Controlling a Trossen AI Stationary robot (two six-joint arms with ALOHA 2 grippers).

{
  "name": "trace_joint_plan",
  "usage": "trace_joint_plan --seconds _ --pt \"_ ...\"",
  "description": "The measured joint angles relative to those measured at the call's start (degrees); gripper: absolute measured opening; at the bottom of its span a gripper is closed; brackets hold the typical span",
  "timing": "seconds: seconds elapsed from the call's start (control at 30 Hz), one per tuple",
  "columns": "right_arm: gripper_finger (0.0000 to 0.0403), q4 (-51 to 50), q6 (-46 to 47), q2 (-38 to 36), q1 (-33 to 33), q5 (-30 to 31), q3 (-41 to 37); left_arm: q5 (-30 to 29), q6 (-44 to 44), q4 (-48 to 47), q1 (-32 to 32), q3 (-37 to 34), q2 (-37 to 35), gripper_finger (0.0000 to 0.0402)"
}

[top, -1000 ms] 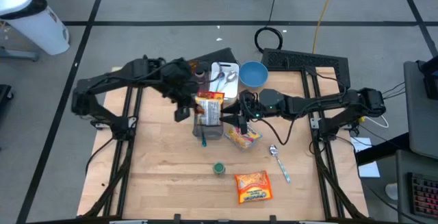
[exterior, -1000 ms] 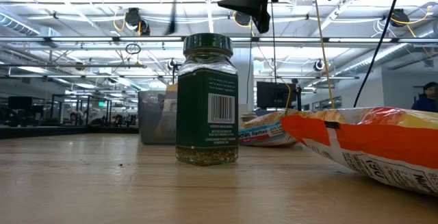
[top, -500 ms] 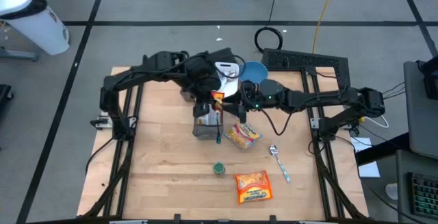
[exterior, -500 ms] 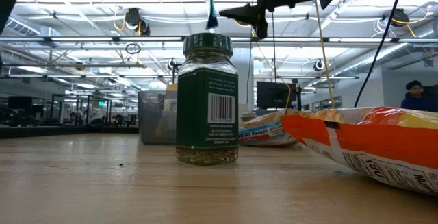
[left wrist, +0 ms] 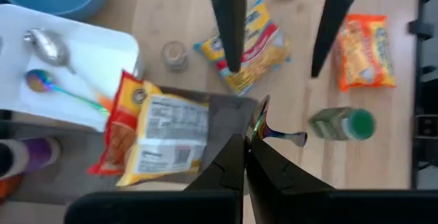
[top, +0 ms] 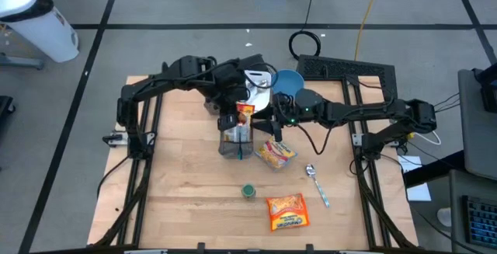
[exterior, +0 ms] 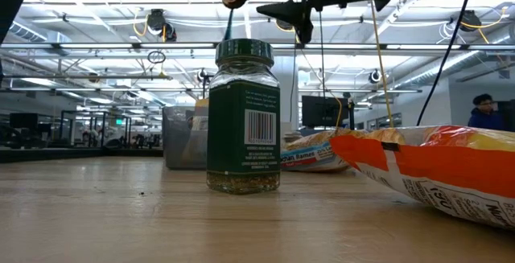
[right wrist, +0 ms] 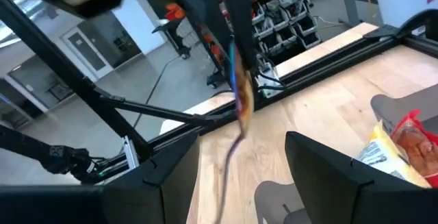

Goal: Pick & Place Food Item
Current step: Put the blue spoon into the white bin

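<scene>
High view: left end effector pinches a spoon above the bin, right end effector spread alongside

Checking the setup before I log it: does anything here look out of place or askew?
Yes: an orange snack bag sticks up crookedly out of the clear bin, and the left tool holds an iridescent spoon above it.
</scene>
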Motion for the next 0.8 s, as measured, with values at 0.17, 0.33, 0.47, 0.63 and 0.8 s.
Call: trace_joint_plan --seconds 0.17,0.33,0.47,0.63,0.8 --pt "0.0212 2.6 0.2 0.0 -0.8 0.3 0.0 -0.9 -0.2 1.1 0.0 0.0 0.0 0.0006" --pt "0.0212 3.6 0.6 0.0 -0.8 0.2 0.0 -0.9 -0.3 2.8 0.0 0.0 0.0 0.0006" --pt "0.0212 3.6 0.7 0.0 -0.6 0.3 0.0 -0.1 -0.3 5.9 0.0 0.0 0.0 0.0004" --pt "0.0211 3.6 0.6 0.0 -0.6 0.2 0.0 0.2 -0.2 7.7 0.0 0.0 0.0 0.0005" --pt "0.0186 3.6 0.6 0.0 -0.6 0.2 0.0 0.2 -0.1 7.7 0.0 0.0 0.0 0.0006"
